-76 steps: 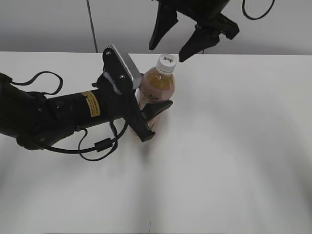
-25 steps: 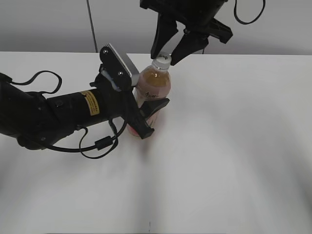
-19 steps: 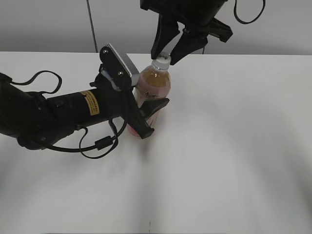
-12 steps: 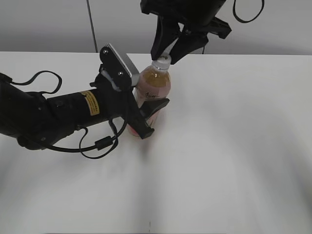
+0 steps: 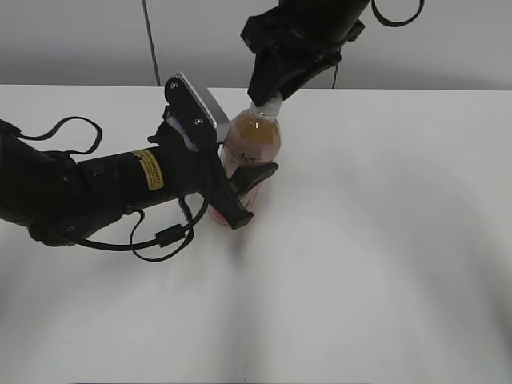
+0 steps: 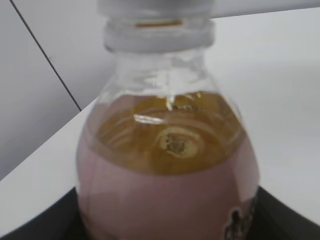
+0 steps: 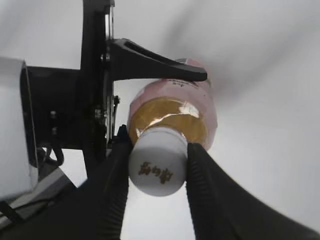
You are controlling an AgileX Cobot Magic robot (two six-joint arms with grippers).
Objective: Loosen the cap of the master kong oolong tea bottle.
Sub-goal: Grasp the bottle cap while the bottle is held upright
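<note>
Right gripper (image 7: 158, 172) clamping cap (image 7: 157, 167), left gripper (image 5: 240, 192) gripping bottle (image 5: 250, 152), white table (image 5: 376, 240)

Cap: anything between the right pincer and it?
Nothing visible. The right pincer already has a finger against each side of the cap, while the left pincer grips the master kong oolong tea bottle lower down.

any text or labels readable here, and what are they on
None of the text can be read for certain.
Gold characters on the top of the cap: too blurred to read.
Dark print at the label edge of the master kong oolong tea bottle: cut off and blurred.
Yellow sticker on the left arm with dark print: too small to read.
</note>
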